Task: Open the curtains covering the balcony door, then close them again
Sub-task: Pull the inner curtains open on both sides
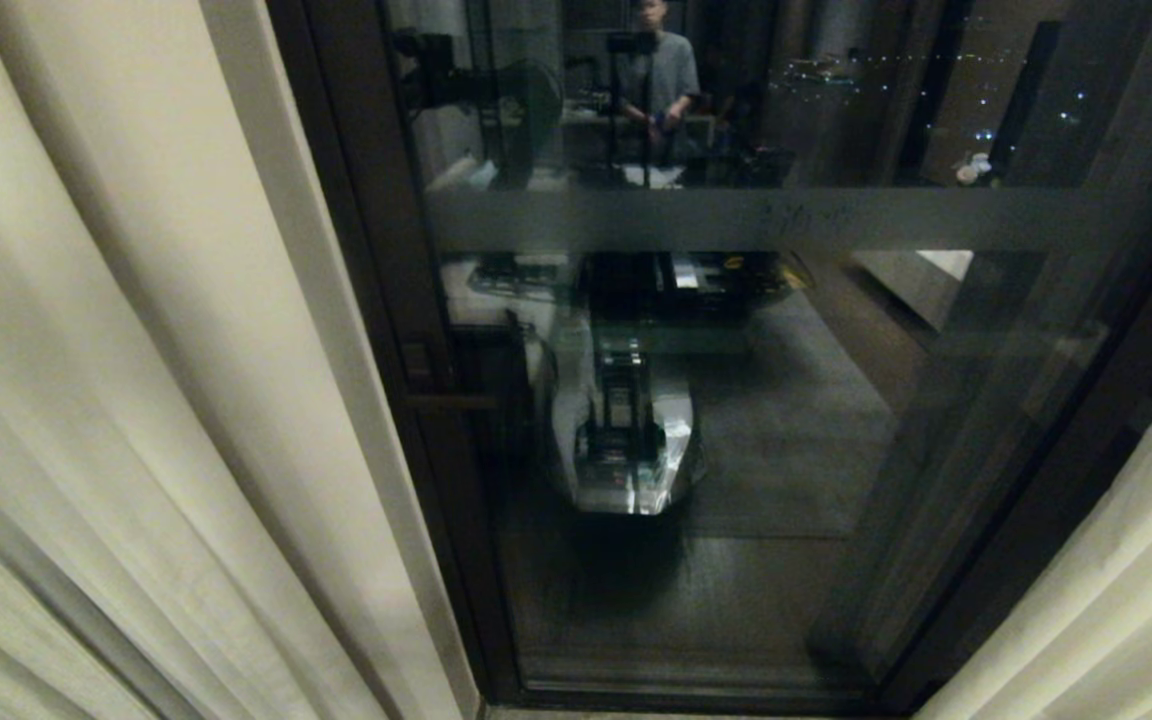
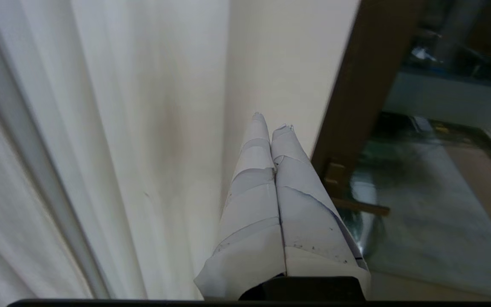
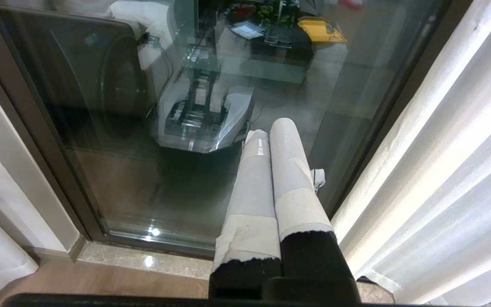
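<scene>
Cream curtains (image 1: 136,400) hang parted, door (image 1: 696,400) bare; closing remains. Left claw (image 2: 271,121) pinched empty, right claw (image 3: 267,128) likewise.

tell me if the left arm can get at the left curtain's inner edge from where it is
Probably yes: the left pincer, shut and empty, points at the left curtain near its hemmed edge, with nothing between them.

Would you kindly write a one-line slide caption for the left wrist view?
Left gripper, shut and holding nothing, beside the left curtain near the balcony door frame.
</scene>
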